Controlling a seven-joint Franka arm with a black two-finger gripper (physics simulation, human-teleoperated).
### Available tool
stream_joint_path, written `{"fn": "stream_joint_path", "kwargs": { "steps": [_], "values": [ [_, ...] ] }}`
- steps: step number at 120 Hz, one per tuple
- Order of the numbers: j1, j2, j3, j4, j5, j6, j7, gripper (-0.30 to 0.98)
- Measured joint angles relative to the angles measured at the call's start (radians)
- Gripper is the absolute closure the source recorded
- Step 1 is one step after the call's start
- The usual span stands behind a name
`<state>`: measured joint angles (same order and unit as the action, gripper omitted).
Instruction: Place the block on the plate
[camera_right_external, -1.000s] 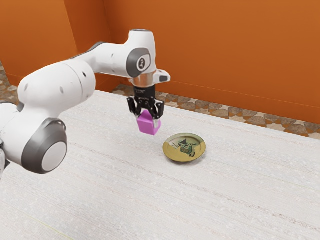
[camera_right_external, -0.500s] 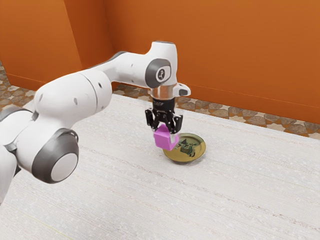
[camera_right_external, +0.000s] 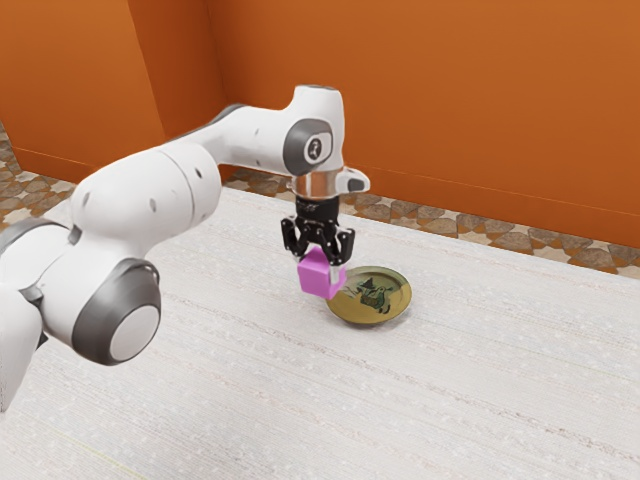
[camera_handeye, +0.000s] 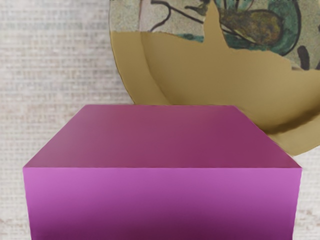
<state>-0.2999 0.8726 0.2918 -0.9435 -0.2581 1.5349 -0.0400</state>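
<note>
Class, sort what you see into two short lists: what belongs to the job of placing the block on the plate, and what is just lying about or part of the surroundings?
Part of the job:
- pink-purple block, held above the table
- gripper, shut on the block
- plate, the goal

Just surroundings:
- white table
- orange wall
- stone-patterned floor

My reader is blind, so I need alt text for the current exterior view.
A pink block, held in a black tool, hangs above a pale table, partly overlapping a gold patterned plate in the picture. The white robot arm reaches in from the exterior view's left, before an orange wall.
</note>
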Motion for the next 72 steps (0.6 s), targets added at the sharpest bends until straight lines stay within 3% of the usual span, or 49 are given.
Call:
{"fn": "stream_joint_path", "kwargs": {
  "steps": [72],
  "values": [
    [0.005, 0.038, -0.037, 0.040, 0.000, 0.095, -0.003, 0.30]
  ]
}}
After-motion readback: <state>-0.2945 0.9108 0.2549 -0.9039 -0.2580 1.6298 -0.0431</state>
